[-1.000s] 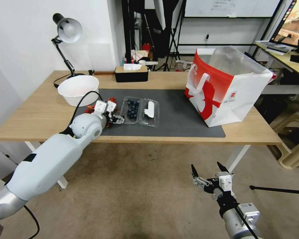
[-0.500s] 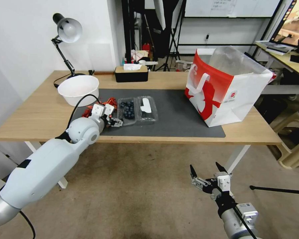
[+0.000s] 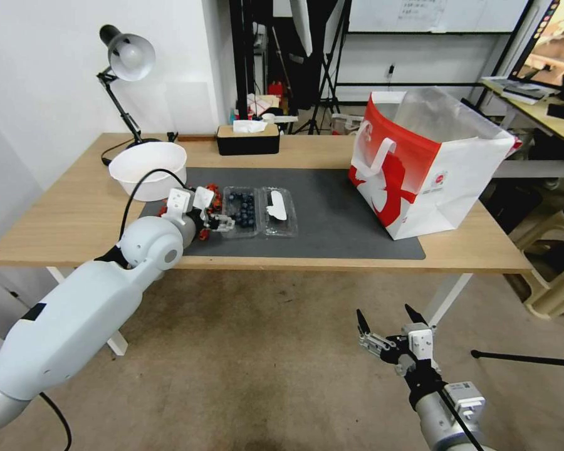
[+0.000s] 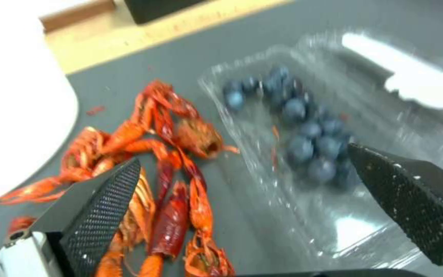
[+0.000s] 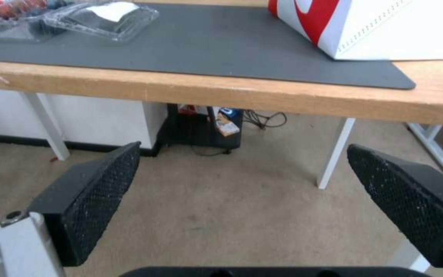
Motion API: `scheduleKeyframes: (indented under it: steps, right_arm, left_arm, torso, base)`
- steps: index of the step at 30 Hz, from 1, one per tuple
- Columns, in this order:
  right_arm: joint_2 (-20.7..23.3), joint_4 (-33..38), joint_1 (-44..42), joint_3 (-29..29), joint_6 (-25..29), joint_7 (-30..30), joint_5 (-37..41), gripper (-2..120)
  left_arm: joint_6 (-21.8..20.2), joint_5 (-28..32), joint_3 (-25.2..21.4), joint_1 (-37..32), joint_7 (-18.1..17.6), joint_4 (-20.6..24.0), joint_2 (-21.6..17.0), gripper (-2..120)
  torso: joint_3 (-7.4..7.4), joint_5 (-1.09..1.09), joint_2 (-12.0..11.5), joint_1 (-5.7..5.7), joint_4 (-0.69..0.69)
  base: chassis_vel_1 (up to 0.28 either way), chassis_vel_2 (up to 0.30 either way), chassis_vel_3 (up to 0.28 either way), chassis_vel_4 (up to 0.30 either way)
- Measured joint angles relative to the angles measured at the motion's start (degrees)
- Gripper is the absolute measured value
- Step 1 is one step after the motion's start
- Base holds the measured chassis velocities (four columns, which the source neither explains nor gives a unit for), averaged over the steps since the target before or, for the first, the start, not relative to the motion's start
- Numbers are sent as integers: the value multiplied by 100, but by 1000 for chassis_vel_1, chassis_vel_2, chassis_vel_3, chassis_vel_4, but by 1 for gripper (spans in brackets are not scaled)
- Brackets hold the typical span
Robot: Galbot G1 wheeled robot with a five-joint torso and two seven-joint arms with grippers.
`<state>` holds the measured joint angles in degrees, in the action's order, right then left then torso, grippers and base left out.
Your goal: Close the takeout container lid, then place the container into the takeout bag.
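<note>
Takeout container [image 3: 259,211]: clear plastic hinged clamshell, lying open and flat on the grey mat, both shallow halves side by side. Left half holds dark blueberries [image 4: 303,127]. Lid [image 3: 278,212]: the right half, facing up, white label visible; not folded over. Takeout bag [image 3: 427,165]: large, boxy, red-and-white, white strap handle, clear liner, small red logo. Stands upright, mouth open, well apart to the container's right.
</note>
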<state>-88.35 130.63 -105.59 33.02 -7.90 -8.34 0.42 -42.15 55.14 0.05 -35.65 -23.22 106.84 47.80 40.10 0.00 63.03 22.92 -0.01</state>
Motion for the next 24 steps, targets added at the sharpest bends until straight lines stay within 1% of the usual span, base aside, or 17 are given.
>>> scheduleKeyframes:
  steps: [1, 2, 4, 5, 6, 8, 9, 12, 13, 15, 17, 18, 19, 21, 22, 23, 24]
  right_arm:
    - [0, 0, 0, 0, 0, 0, 0, 100]
    - [-9, 33, 1, -2, 16, 8, 20, 100]
    - [-12, 68, -4, 1, 47, 8, 54, 100]
    - [-12, 68, -4, 1, 47, 8, 54, 100]
    - [-16, 100, -13, 14, 88, 9, 103, 100]
    - [-16, 132, -12, 39, 181, 9, 207, 100]
    - [-16, 132, -12, 39, 181, 9, 207, 100]
    - [-6, 128, 14, 61, 403, -44, 371, 100]
    - [-6, 128, 14, 61, 403, -44, 371, 100]
    - [-35, 104, 6, 94, 745, -128, 526, 100]
    - [-75, 106, -35, 116, 874, -156, 545, 100]
    - [-161, 131, -120, 156, 1107, -189, 581, 100]
    - [-225, 160, -156, 176, 1251, -215, 601, 100]
    - [-285, 192, -154, 186, 1395, -255, 639, 100]
    - [-285, 192, -154, 186, 1395, -255, 639, 100]
    - [-296, 196, -136, 183, 1432, -266, 658, 100]
    - [-299, 195, -115, 175, 1478, -275, 682, 100]
  left_arm:
    - [0, 0, 0, 0, 0, 0, 0, 100]
    - [10, 150, -379, -279, -149, 294, -6, 100]
    - [127, 179, -679, -575, -244, 551, -44, 100]
    - [127, 179, -679, -575, -244, 551, -44, 100]
    - [366, 122, -1005, -986, -305, 817, -89, 100]
    - [561, -28, -1414, -1653, -327, 1176, -91, 100]
    - [561, -28, -1414, -1653, -327, 1176, -91, 100]
    - [790, -320, -1891, -2467, -285, 1618, -9, 100]
    - [790, -320, -1891, -2467, -285, 1618, -9, 100]
    - [1077, -613, -2129, -3195, -234, 1947, 125, 100]
    - [1218, -721, -2131, -3317, -206, 1972, 171, 100]
    - [1530, -919, -2110, -3480, -105, 1973, 254, 100]
    - [1773, -1095, -2100, -3626, -32, 1975, 324, 100]
    - [2209, -1407, -2152, -4033, 62, 2043, 491, 100]
    - [2209, -1407, -2152, -4033, 62, 2043, 491, 100]
    - [2389, -1535, -2192, -4206, 99, 2068, 569, 100]
    - [2670, -1709, -2261, -4466, 169, 2085, 682, 100]
  torso:
    - [0, 0, 0, 0, 0]
    - [0, -1, 0, 0, 0]
    - [0, 0, 0, 0, 2]
    - [0, 0, 0, 0, 2]
    - [0, 0, 0, 0, 0]
    - [0, -3, 0, 0, 3]
    - [0, -3, 0, 0, 3]
    - [-1, 1, 0, -1, 1]
    - [-1, 1, 0, -1, 1]
    - [-1, 1, 1, -1, 7]
    - [-1, 1, 1, -1, 6]
    - [-1, -2, 0, -1, -3]
    - [-1, -1, 0, -1, -5]
    - [0, -1, -1, -1, -1]
    - [0, -1, -1, -1, -1]
    - [-1, 0, -1, -1, 3]
    - [-1, 1, -1, -1, 3]
  base:
    - [0, 0, 0, 0]
    - [0, 0, 0, 0]
    - [0, 0, 0, 0]
    - [0, 0, 0, 0]
    - [0, 0, 0, 0]
    - [0, 0, 0, 0]
    - [0, 0, 0, 0]
    - [0, 0, 0, 0]
    - [0, 0, 0, 0]
    - [0, 0, 0, 0]
    - [0, 0, 0, 0]
    - [0, 0, 0, 0]
    - [0, 0, 0, 0]
    - [0, 0, 0, 0]
    - [0, 0, 0, 0]
    - [0, 0, 0, 0]
    - [0, 0, 0, 0]
